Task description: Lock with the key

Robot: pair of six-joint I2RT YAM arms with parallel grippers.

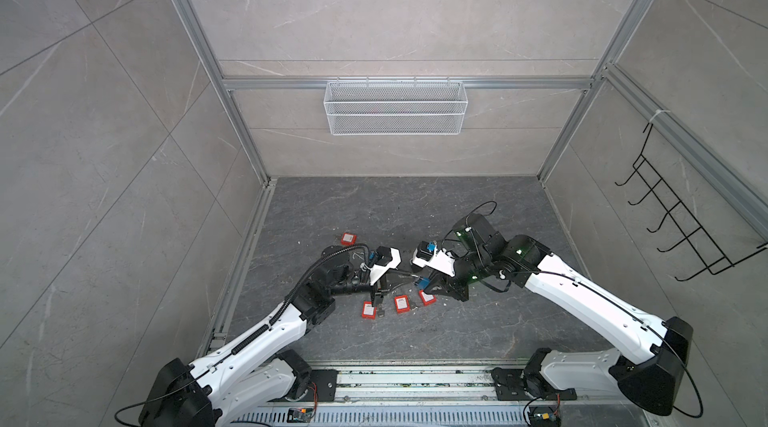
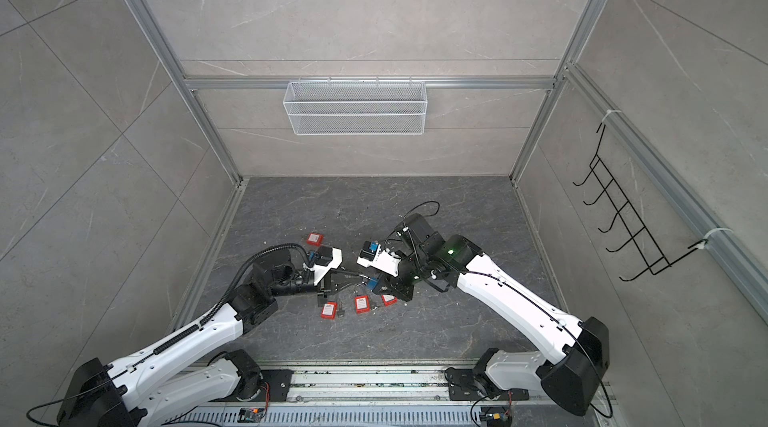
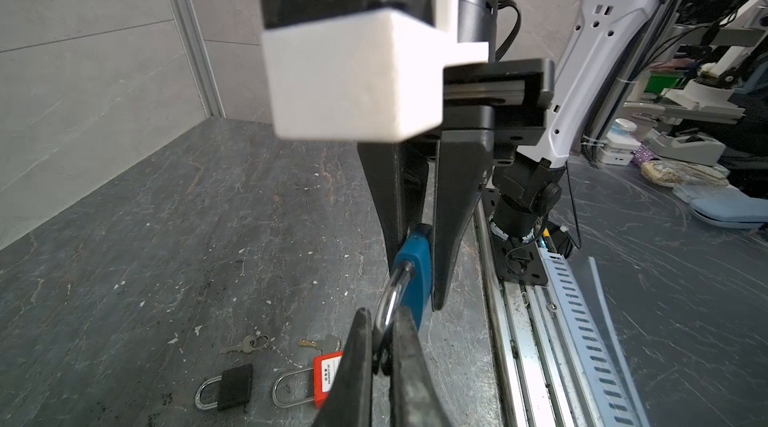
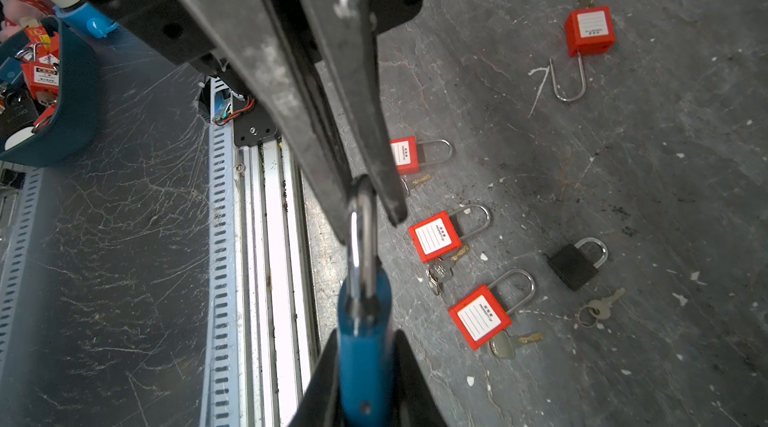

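A blue padlock (image 1: 424, 283) (image 2: 374, 283) hangs above the floor between my two grippers. My right gripper (image 4: 365, 337) (image 1: 429, 285) is shut on its blue body (image 4: 365, 362) (image 3: 415, 263). My left gripper (image 3: 383, 315) (image 1: 412, 278) is shut on its silver shackle (image 3: 388, 304) (image 4: 363, 234). The shackle shows edge-on, so I cannot tell whether it is latched. A loose silver key (image 4: 598, 307) (image 3: 248, 344) on a ring lies on the floor beside a black padlock (image 4: 571, 265) (image 3: 235, 386). Neither gripper holds a key.
Several red padlocks (image 4: 434, 236) (image 1: 401, 303) lie on the floor below the grippers, some with keys beside them; one (image 1: 348, 239) lies farther back. A white wire basket (image 1: 395, 107) hangs on the back wall and a black hook rack (image 1: 681, 213) on the right wall.
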